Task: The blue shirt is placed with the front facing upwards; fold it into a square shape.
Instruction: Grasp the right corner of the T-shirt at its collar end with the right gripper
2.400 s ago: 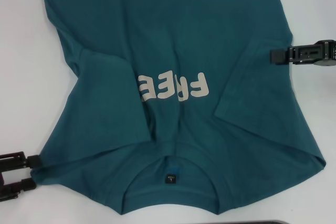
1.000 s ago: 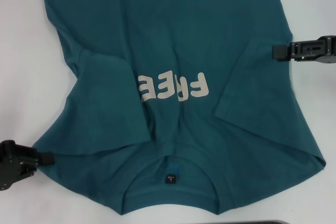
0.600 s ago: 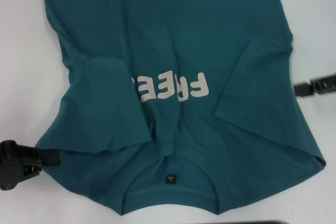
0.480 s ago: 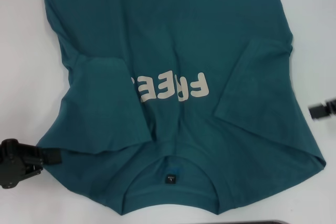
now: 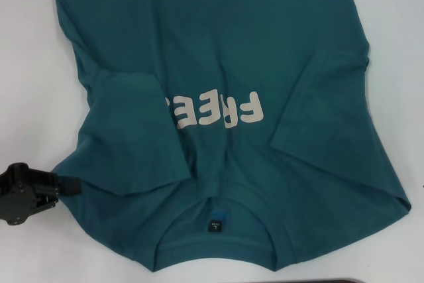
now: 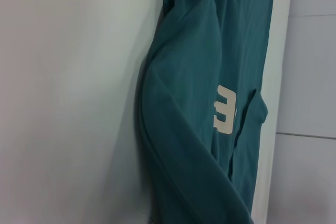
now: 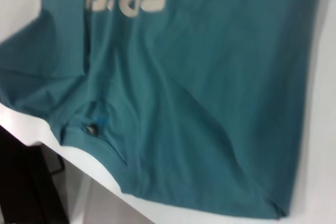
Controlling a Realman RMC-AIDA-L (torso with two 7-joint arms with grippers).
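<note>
On the white table (image 5: 26, 64) lies the blue shirt (image 5: 218, 51), spread out flat with its front up. You can see the cream word "FREE" (image 5: 215, 109) on its chest, upside down from the head view, because the neck (image 5: 215, 220) is at the near end, close to the robot. Both short sleeves are already turned in over the body, so the sides look straighter. That helps make a square later.

At the near left corner of the shirt, by the shoulder, sits the left gripper (image 5: 63, 185). Its black tip touches the edge of the cloth, a little above the table. Its fingers are closed on the cloth. I think it has taken that corner, so the shoulder end can be lifted and laid over the rest.

The right gripper is not in the head view at all. Its wrist camera looks down on the neck end of the shirt from off to the side, so it is up and away from the cloth.
</note>
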